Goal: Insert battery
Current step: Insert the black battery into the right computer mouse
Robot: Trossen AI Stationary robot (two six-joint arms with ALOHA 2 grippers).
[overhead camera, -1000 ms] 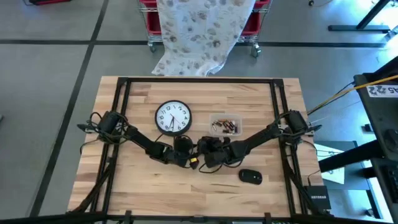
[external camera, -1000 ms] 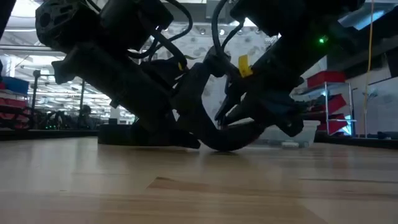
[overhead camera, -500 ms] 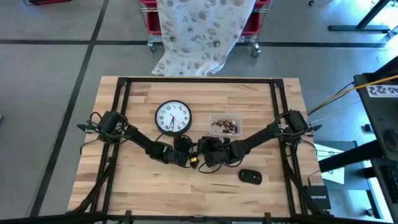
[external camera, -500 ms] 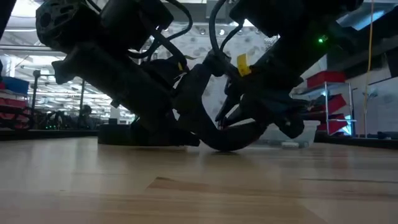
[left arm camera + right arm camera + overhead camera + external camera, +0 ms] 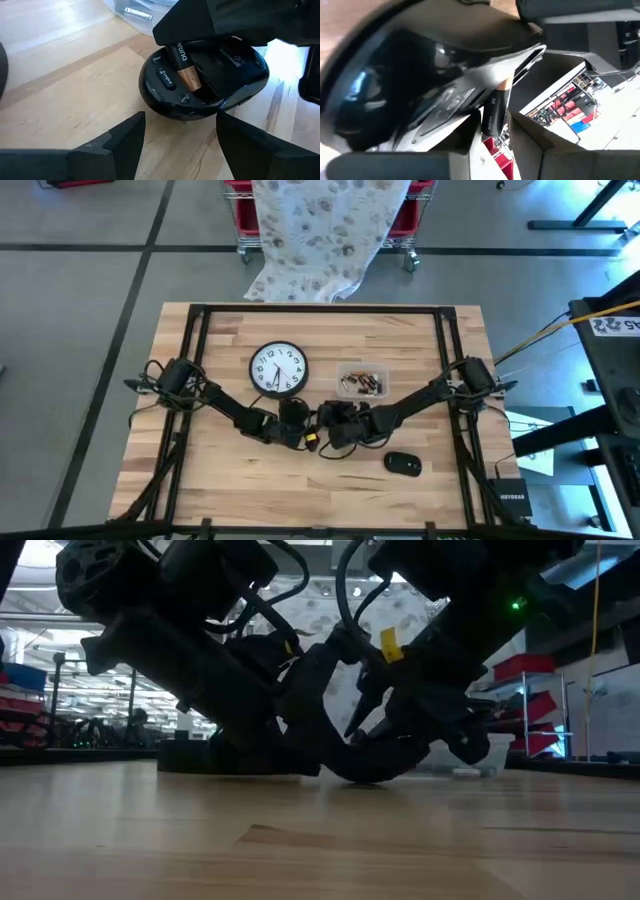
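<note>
Right gripper (image 5: 490, 135) clamped narrow on battery (image 5: 495, 112), black body, copper end poking into open bay of upturned mouse (image 5: 205, 80). Battery (image 5: 182, 67) tilted, copper end down in the bay, not lying flat, upper end hidden under right gripper's dark finger. Left gripper (image 5: 180, 145) spread wide, fingers either side of the mouse's near edge, apart from it, holding nothing.

Left wrist view shows bay, battery lettering, mouse underside on wood. Right wrist view shows mouse's glossy shell up close and battery pinched between the two pads; bay itself not visible there. High view: both grippers (image 5: 318, 430) meeting at table centre, mouse and battery buried under arms. Low view: dark tangle of both arms, mouse (image 5: 375, 762) a low black curve on the table (image 5: 300, 840), battery not discernible.

Around: wall clock (image 5: 278, 369) lying face up behind left arm; clear tray of spare batteries (image 5: 362, 382) just behind the grippers; black mouse cover (image 5: 403, 464) in front of right arm, apart from everything. Patterned cloth (image 5: 320, 235) hanging beyond the table's far edge.
</note>
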